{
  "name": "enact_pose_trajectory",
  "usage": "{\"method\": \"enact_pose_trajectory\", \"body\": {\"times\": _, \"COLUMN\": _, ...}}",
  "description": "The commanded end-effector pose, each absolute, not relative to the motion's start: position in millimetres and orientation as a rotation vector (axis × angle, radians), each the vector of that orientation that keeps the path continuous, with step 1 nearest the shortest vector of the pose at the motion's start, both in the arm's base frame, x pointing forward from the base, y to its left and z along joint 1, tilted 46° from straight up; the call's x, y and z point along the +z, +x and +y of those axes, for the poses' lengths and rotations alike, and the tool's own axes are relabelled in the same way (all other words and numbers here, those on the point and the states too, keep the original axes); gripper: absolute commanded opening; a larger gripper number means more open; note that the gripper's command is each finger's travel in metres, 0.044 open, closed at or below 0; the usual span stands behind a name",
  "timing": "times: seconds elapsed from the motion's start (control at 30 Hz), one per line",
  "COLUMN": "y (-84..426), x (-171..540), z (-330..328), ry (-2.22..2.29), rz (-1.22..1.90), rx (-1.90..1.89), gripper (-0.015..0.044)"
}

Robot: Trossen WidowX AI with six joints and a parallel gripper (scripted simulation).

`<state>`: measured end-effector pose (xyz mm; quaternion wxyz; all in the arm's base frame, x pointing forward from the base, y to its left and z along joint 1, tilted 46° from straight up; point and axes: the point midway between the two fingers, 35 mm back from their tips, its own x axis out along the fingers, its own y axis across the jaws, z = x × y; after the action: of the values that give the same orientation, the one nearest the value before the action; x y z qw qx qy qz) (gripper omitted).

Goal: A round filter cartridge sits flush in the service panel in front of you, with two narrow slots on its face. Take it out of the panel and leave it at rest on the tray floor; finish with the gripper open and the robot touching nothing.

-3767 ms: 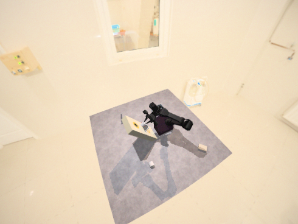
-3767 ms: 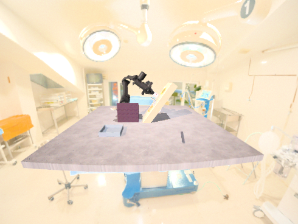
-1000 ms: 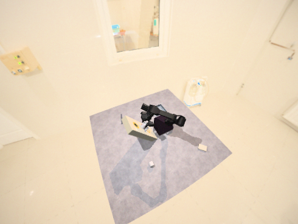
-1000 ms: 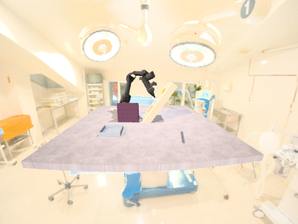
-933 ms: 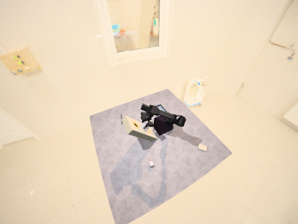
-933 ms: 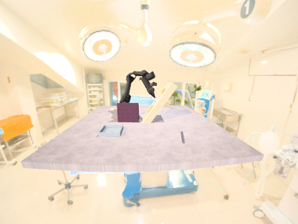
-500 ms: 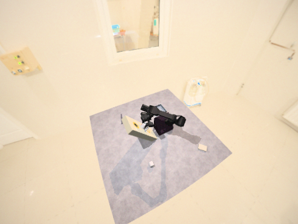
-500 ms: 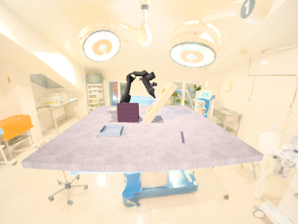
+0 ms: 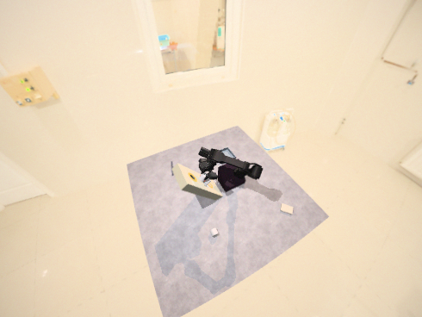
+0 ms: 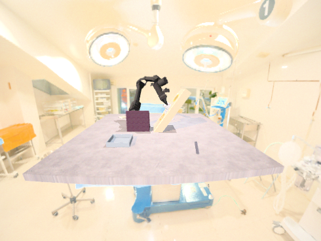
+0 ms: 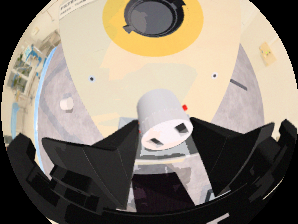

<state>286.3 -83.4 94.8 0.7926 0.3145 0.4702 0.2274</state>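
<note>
The service panel [image 9: 184, 173] [image 10: 173, 111] [image 11: 112, 67] is a cream slab that leans at an angle. Its face has a yellow ring around a dark round recess [image 11: 154, 17]. Below that, a white round filter cartridge [image 10: 167, 107] [image 11: 162, 112] with two dark slots on its end stands out from the panel face. My gripper [image 10: 166, 104] [image 11: 164, 123] is shut on the cartridge, one finger on each side. Whether the cartridge's far end is still seated is hidden. The blue-grey tray [image 9: 229, 152] [image 10: 118, 145] lies on the table, away from the gripper, and looks empty.
A dark purple block [image 9: 230, 177] [image 10: 137, 121] [image 11: 160, 192] stands beside the panel, between it and the tray side. A thin dark bar [image 9: 172, 168] [image 10: 196, 147] lies on the table. A small white block [image 9: 214, 233] [image 11: 66, 104] and a flat cream block [image 9: 287, 208] lie farther off.
</note>
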Motion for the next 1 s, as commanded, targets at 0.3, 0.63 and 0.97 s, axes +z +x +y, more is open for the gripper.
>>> {"method": "enact_pose_trajectory", "body": {"times": 0.3, "y": 290, "x": 121, "z": -113, "ry": 0.669, "rz": 1.006, "rx": 0.485, "gripper": 0.0}}
{"method": "enact_pose_trajectory", "body": {"times": 0.63, "y": 269, "x": 150, "z": -146, "ry": 0.671, "rz": 1.008, "rx": 0.486, "gripper": 0.0}}
{"method": "enact_pose_trajectory", "body": {"times": 0.97, "y": 265, "x": 144, "z": -171, "ry": 0.671, "rz": 1.005, "rx": 0.488, "gripper": 0.0}}
